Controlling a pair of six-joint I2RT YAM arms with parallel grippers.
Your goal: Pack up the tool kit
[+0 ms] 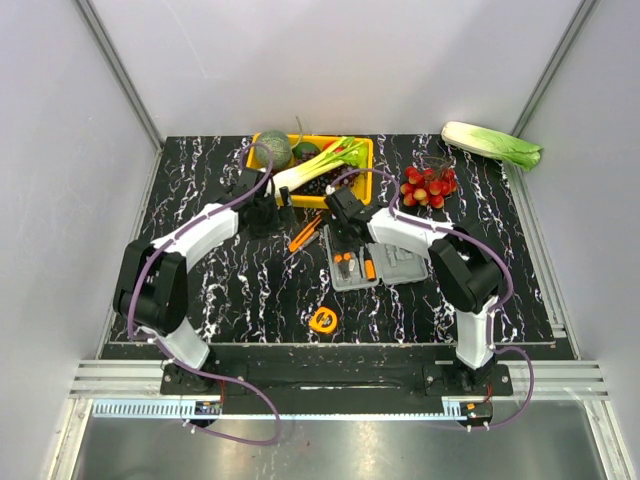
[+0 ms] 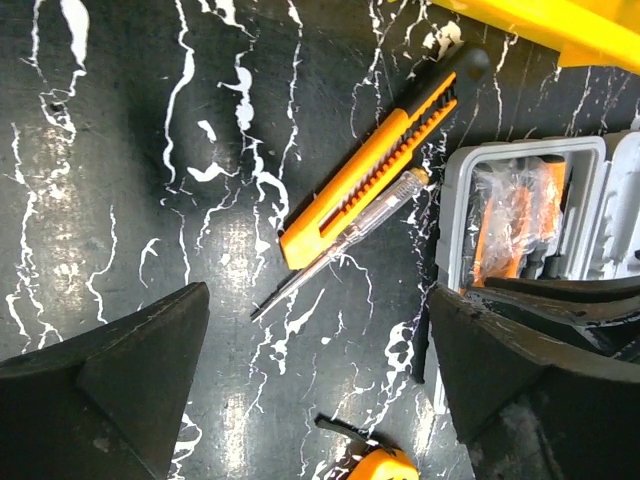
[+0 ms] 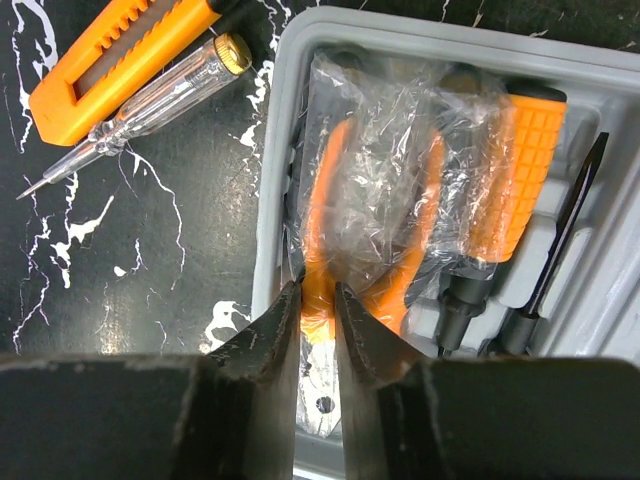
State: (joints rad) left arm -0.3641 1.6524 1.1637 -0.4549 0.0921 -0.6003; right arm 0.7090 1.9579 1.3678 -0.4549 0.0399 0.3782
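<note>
Over the far-left corner of the case (image 1: 405, 266): right arm has its elbow bent out at 3 o'clock, white forearm running toward 10 o'clock, wrist tipped down.

Right pincer (image 3: 318, 300) is nearly closed. Its fingers pinch one orange handle of the pliers (image 3: 428, 200) (wrapped in clear plastic). The pliers lie in the case slot nearest the grey rim. An orange-handled screwdriver (image 3: 525, 165) sits in the next slot at 3 o'clock of them.

Case is open and flat on the table (image 1: 210, 190), roughly mid-table and slightly right of centre. The yellow tray (image 1: 362, 150) is at 11 o'clock of it.

Left arm: elbow folded back at 8 o'clock close to its base, forearm reaching toward 1 o'clock, wrist pointing down just short of the tray.

Left pincer (image 2: 320, 385) is spread wide with nothing between the fingers, only bare table below. In its wrist view the case is at 3 o'clock, with the rim partly behind the right-hand finger.

Loose items:
- Orange knife (image 2: 375, 165) and clear tester (image 2: 340, 235) lie side by side on the table at 3 o'clock of the left pincer, just beside the case's left edge. In the top view that is between the two pincers.
- Tape measure (image 1: 323, 320) is on the table at 7 o'clock of the case, apart from it and from both pincers. Only its top edge shows in the left wrist view.
</note>
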